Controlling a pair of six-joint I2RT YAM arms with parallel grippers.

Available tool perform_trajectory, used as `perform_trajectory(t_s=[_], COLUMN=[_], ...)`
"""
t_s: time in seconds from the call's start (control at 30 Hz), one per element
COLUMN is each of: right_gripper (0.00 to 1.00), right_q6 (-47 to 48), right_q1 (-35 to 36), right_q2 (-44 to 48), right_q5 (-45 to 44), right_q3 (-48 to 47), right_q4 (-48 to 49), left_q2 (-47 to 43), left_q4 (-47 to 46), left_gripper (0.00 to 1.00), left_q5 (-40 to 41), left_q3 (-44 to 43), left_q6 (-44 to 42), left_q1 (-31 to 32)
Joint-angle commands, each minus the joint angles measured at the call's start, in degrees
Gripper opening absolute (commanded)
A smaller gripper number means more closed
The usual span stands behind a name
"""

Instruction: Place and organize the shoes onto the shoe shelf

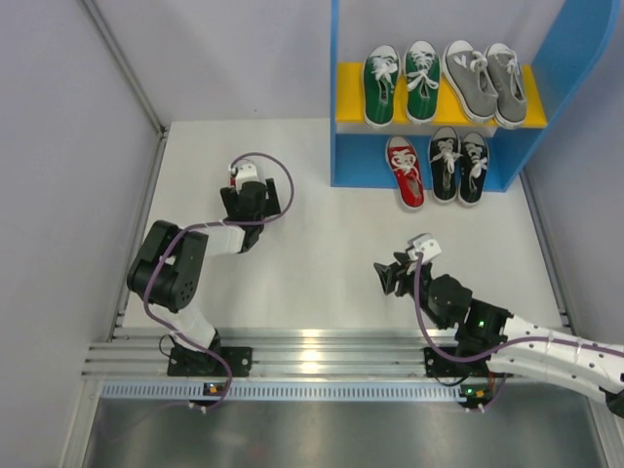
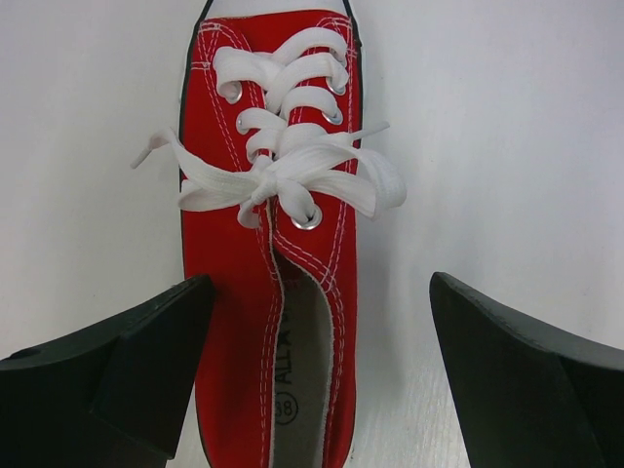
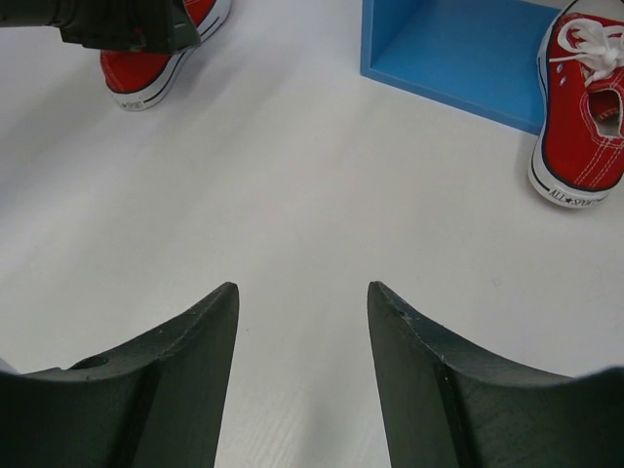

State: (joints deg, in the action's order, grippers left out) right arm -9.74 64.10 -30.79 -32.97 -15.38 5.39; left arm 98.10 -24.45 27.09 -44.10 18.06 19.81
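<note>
A loose red shoe [image 2: 273, 244] with white laces lies on the white table, toe pointing away. My left gripper [image 2: 322, 322] is open around its heel end, with the left finger [image 2: 127, 361] over the shoe's left side and the right finger well clear. In the top view this gripper [image 1: 244, 200] hides that shoe. The shoe shelf [image 1: 556, 68] holds a green pair [image 1: 402, 83] and a grey pair [image 1: 483, 80] on the yellow board. Below stand the other red shoe [image 1: 406, 172] and a black pair [image 1: 458, 166]. My right gripper [image 1: 395, 276] is open and empty over bare table.
The right wrist view has the loose red shoe [image 3: 146, 68] at top left under the left arm, the shelf's blue wall [image 3: 458, 58], and the shelved red shoe [image 3: 585, 127] at the right. Grey walls close in the table on the left and back.
</note>
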Motion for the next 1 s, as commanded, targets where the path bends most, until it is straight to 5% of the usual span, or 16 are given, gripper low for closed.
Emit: perform_trajectory(t_s=[0.0,0.13,0.23,0.27,0.37,0.47,0.57,0.73,0.97], right_gripper=[0.55,0.55,0.55,0.55,0.55,0.55,0.55,0.55,0.58], right_q6=[-1.0,-0.9,-0.9,-1.1,-1.1,-1.3,-1.4,-0.9,1.2], right_q1=[0.9,0.9,0.9,0.9,0.9,0.9,0.9,0.8,0.5], right_q2=[0.7,1.1,1.7,2.0,2.9,3.5,4.2,4.3,9.3], right_q5=[-0.7,-1.0,-1.2,-1.3,-1.7,-1.7,-1.7,-3.5,-8.6], right_q3=[-0.4,-0.3,-0.1,0.0,0.5,0.6,0.8,0.4,-1.4], right_q4=[0.7,0.5,-0.1,-0.4,-0.6,-1.0,-1.3,-1.3,-4.0], left_q2=[0.7,1.6,1.1,0.9,0.9,0.5,-0.5,-5.7,-19.5], left_q4=[-4.6,-4.6,-4.6,-4.6,-4.2,-4.0,-3.8,0.3,15.4], left_gripper=[0.97,0.88,0.67,0.43,0.2,0.18,0.0,0.0,0.0], left_q5=[-0.9,-0.4,0.5,1.0,2.0,2.3,1.3,-1.7,5.7], left_q3=[-2.0,-2.7,-2.8,-2.7,-2.7,-2.5,-2.0,-1.2,5.7], left_q6=[0.3,0.2,0.5,0.6,1.3,1.4,1.1,0.0,9.7], left_q1=[-0.6,-0.6,-0.5,-0.6,-0.6,-0.5,-0.5,0.7,13.6])
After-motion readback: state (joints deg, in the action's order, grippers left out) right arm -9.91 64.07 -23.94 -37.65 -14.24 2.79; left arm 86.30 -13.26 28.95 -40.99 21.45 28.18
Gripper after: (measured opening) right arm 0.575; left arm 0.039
